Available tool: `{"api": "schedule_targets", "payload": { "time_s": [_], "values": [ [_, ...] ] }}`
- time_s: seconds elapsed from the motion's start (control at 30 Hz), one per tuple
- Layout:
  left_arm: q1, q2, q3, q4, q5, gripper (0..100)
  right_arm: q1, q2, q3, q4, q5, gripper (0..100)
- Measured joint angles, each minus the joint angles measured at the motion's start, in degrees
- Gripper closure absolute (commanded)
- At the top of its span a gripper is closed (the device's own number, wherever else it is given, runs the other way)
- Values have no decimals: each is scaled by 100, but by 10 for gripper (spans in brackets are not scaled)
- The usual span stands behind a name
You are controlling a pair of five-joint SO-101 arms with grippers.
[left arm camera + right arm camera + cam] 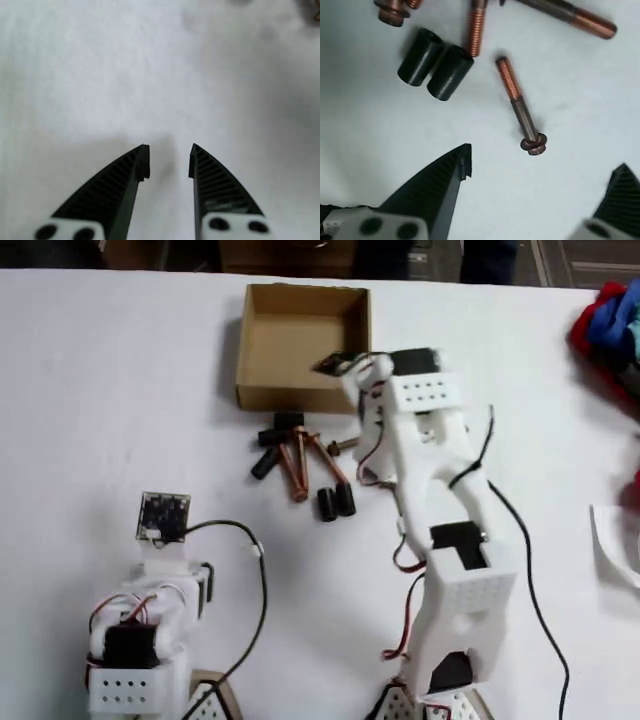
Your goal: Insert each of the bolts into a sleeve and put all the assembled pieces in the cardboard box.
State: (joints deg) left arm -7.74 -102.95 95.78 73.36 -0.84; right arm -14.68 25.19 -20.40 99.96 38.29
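Cardboard, brown: one open box [295, 395] at the far middle of the white tabletop [100, 390]. Copper-coloured bolts [297, 465] lie loose in a heap on the tabletop just in front of the box, mixed with short black sleeves [336, 502] (two of these side by side and touching, others at the heap's box-side edge). Right end effector [542, 160]: jaws spread wide, holding nothing, poised above a lone bolt [522, 107] that lies flat, near but not touching the sleeve pair [437, 65]. Left end effector [168, 149]: tips parted by a narrow gap, empty, over bare tabletop. Its arm [140, 640] sits folded at the near left, well apart from the heap.
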Motion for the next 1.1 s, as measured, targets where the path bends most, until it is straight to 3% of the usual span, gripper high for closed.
{"api": "schedule_targets", "payload": {
  "time_s": [0.27, 0.4, 0.67, 0.97, 1.1],
  "values": [
    [0, 0, 0, 0, 0, 845, -1187, 97, 0, 0, -1125, 578],
    [-9, 0, 0, 0, 0, 845, -1565, 554, 0, 0, -1538, 629],
    [0, 0, 0, 0, 0, 845, -1442, 1407, 0, -360, -2180, 632],
    [0, 0, 0, 0, 0, 845, -1336, 1415, -387, -404, -2233, 637],
    [0, 0, 0, 0, 0, 845, -1301, 1371, -448, -404, -2295, 704]
  ]
}}
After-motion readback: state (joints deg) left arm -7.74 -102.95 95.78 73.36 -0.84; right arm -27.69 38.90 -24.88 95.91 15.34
